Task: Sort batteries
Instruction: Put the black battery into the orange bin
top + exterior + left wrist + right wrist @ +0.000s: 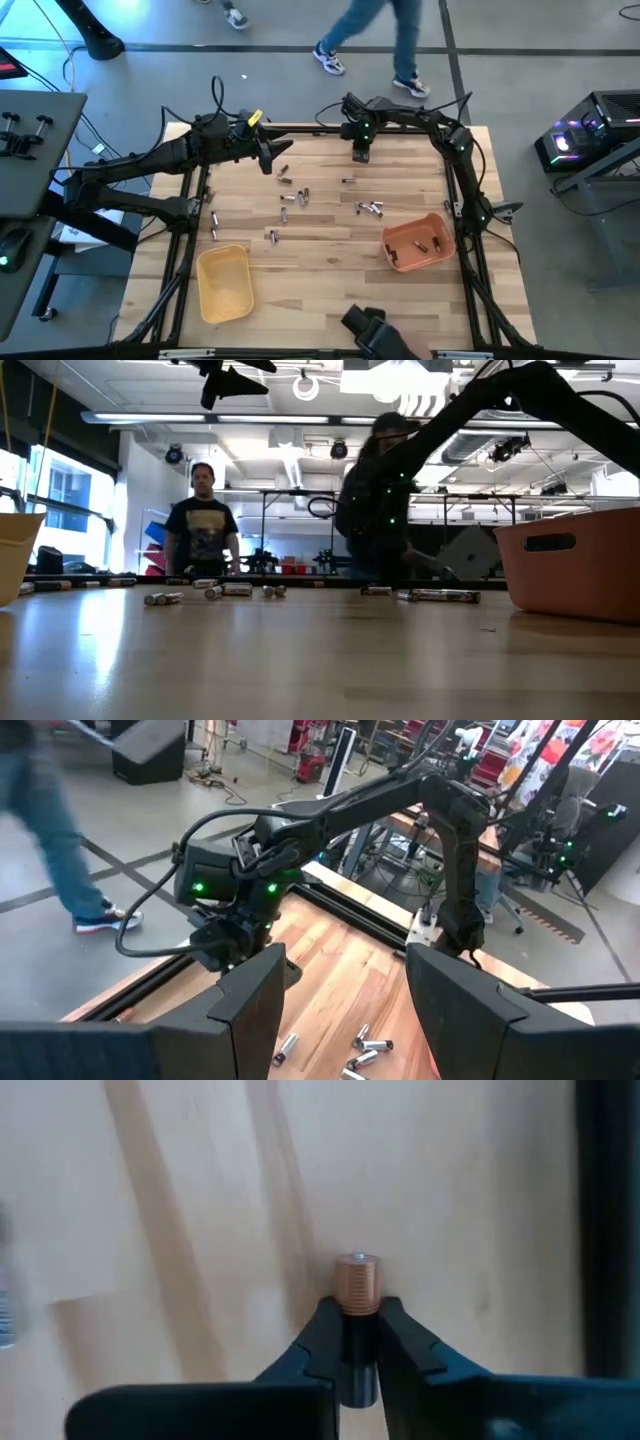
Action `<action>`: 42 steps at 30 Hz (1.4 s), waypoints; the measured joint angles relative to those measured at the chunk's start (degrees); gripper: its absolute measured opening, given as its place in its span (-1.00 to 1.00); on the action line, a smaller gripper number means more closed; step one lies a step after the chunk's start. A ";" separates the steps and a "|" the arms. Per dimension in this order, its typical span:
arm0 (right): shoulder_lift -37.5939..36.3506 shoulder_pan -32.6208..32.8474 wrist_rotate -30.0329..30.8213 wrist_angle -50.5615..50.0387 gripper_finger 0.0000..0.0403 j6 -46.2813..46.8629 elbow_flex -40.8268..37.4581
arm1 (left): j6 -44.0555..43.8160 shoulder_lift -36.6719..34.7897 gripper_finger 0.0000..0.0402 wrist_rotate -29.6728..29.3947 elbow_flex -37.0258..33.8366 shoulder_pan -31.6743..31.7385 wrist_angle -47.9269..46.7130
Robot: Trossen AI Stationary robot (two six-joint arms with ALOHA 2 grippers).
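My right gripper (352,1342) pinches 1 coppery battery (357,1283) at the table's (330,290) 12 o'clock edge; other batteries (371,209) lie centre. Left gripper (345,1000) hovers half open at 11 o'clock.

A yellow tray (224,284) sits lower left on the desk (320,290), an orange tray (418,243) lower right; a person (203,520) stands behind.

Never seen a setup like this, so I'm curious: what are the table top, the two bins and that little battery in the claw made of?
Table top: looks like pale wood planks, with visible grain and seams. Orange tray and yellow tray: likely moulded plastic, smooth with rounded rims. Battery pinched in the right gripper: apparently metal, with a coppery end and a silvery tip.
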 joint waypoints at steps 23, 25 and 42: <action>-45.30 25.56 -13.23 -3.05 -0.90 36.96 -24.19 | 3.56 2.40 -0.01 6.94 0.00 0.09 -3.69; -49.51 30.85 -11.44 -2.81 -0.90 45.29 -30.66 | 3.56 3.39 -0.01 8.70 0.00 0.07 -3.85; -62.75 57.48 3.22 1.67 -0.41 99.17 -53.63 | 5.49 14.28 -0.01 14.29 0.00 -4.86 -9.34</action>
